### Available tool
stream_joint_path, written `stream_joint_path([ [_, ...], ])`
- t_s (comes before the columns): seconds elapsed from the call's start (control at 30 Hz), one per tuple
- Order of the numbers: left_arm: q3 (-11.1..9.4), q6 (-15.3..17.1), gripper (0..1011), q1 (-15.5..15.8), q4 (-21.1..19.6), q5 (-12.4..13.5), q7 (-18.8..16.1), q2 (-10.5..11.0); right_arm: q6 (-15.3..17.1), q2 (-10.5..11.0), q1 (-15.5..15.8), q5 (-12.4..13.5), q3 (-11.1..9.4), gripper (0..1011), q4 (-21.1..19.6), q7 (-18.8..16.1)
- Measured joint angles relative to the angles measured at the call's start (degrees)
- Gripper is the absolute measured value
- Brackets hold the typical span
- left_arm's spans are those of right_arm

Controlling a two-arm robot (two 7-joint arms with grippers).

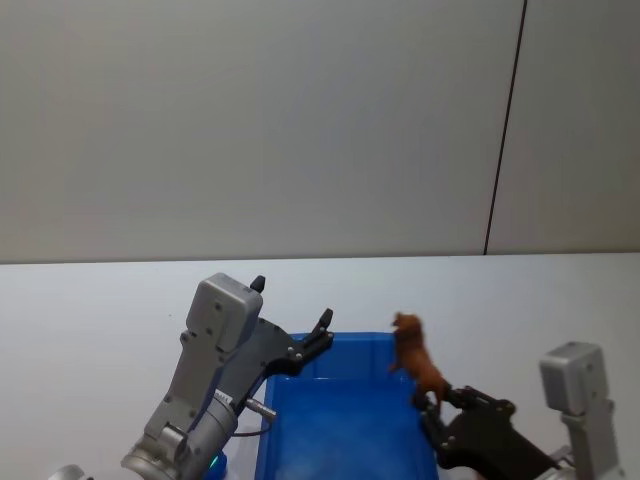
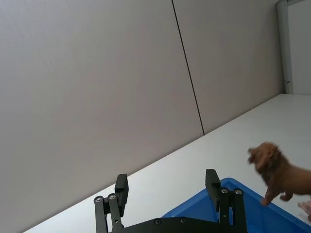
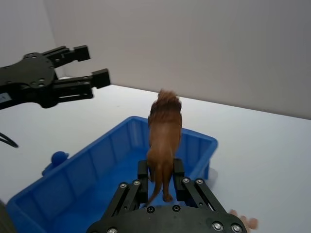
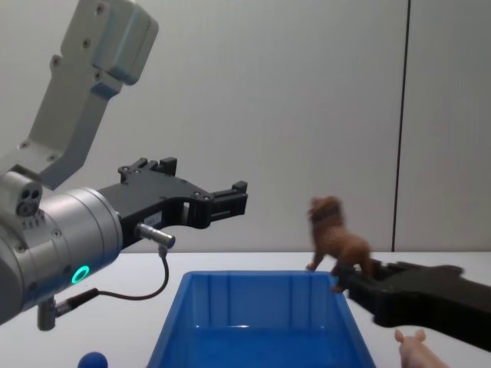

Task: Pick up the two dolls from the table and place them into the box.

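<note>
Lion (image 3: 164, 131), clamped at its hindquarters in your right gripper (image 3: 160, 171), appears to sit over the rim of the box (image 1: 350, 340): move inward before releasing. Left gripper (image 1: 292, 302) hovers nearby, fingers apart.

So the box (image 1: 340, 430) sits on the table (image 1: 100, 310). The lion (image 1: 415, 365) hangs over its right wall, in the right gripper (image 1: 436, 405); the left gripper (image 1: 292, 300) is above its left side. The pig (image 4: 414, 349) lies right of it, the blue toy left.
</note>
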State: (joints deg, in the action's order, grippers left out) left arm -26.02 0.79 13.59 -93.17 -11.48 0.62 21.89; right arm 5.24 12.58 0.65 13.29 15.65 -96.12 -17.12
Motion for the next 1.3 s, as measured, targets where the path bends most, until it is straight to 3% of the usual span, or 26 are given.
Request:
stream_joint_path([
  [0.2, 0.0, 0.0, 1001, 0.0, 0.0, 0.0, 0.0, 0.0, 1.63, -1.59, -1.91, -0.85, 1.12, 414, 1.05, -2.48],
  [0.4, 0.0, 0.0, 1001, 0.0, 0.0, 0.0, 0.0, 0.0, 3.04, -2.35, -2.94, -1.25, 1.5, 630, 1.73, -2.69],
  [0.43, 0.0, 0.0, 1001, 0.0, 0.0, 0.0, 0.0, 0.0, 3.18, -2.39, -3.01, -1.29, 1.52, 630, 1.77, -2.59],
  [0.53, 0.0, 0.0, 1001, 0.0, 0.0, 0.0, 0.0, 0.0, 3.65, -2.5, -3.19, -1.42, 1.52, 770, 1.86, -1.91],
  [0.87, 0.0, 0.0, 1001, 0.0, 0.0, 0.0, 0.0, 0.0, 4.02, -1.65, -2.02, -2.01, 0.85, 1001, 0.41, 2.79],
  [1.3, 0.0, 0.0, 1001, 0.0, 0.0, 0.0, 0.0, 0.0, 5.35, 1.15, 2.65, -2.18, -0.65, 1001, -4.56, 11.1],
])
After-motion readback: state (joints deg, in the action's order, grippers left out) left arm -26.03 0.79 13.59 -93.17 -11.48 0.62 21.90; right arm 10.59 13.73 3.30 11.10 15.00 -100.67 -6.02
